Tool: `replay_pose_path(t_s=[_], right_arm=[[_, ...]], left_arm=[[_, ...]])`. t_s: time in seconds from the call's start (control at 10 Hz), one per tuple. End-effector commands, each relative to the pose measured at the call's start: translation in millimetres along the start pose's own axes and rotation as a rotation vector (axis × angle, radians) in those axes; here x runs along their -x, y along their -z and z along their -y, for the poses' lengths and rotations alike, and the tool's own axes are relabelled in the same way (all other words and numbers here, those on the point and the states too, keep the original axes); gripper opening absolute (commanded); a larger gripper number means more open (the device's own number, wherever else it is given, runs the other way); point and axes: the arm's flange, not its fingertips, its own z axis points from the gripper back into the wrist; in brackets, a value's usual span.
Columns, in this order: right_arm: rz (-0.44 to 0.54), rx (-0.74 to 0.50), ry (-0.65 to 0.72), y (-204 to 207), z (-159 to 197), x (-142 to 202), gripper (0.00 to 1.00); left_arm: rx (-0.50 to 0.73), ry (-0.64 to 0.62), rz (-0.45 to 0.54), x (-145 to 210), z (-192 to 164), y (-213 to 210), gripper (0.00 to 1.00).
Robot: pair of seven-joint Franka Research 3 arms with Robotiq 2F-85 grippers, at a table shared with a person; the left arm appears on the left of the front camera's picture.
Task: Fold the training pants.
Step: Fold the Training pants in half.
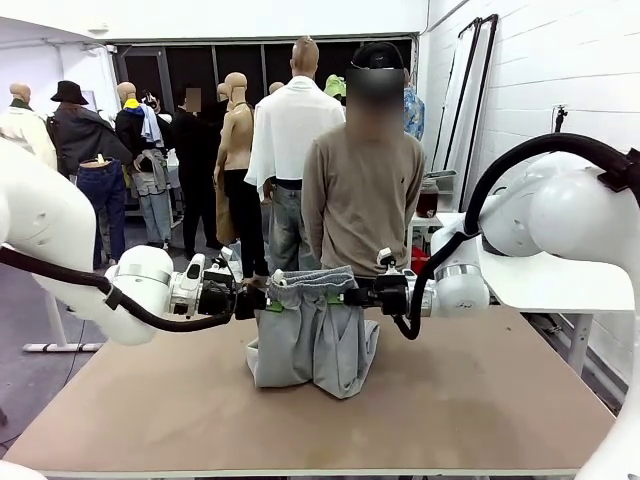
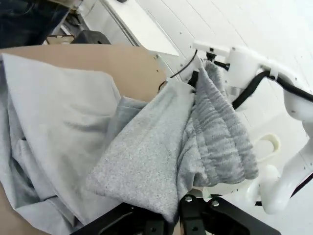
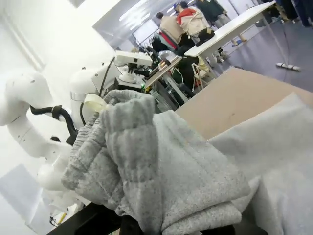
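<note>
We've got the training pants (image 1: 315, 335) hanging off both hands by the waistband, legs bunched on the tabletop (image 1: 480, 400) below, about mid-table on the far half. Left hand (image 1: 262, 300) is clamped shut on the waistband's left end, right hand (image 1: 352, 296) clamped shut on its right end; the two are level and the gathered elastic sags slightly between them. In the left wrist view the cloth (image 2: 161, 147) runs straight up from our own fingers to the other hand, ribbed waistband on the outer edge, loose leg fabric spilling onto the tabletop beside it. Right wrist view shows the same: waistband (image 3: 142, 161) wadded right at the fingers. To do this step well, our read: keep both hands at equal height, pull apart gently to take the sag out, then lift enough for the crumpled legs to hang straight before laying them flat away from us. Risk is a lopsided lay if one side slips. A person (image 1: 362, 190) stands just behind the far edge, arms back, clear of the cloth.
</note>
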Motion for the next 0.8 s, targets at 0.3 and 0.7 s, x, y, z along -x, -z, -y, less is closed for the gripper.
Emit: replay_pose_path(t_s=[0.3,0.7], right_arm=[[0.022,-0.006,0.047,-2,8,3,0.00],[0.035,0.011,0.109,-1,21,0,0.00]], left_arm=[[0.017,-0.051,0.000,-5,-14,4,0.00],[-0.007,-0.135,0.034,-17,-24,9,0.00]])
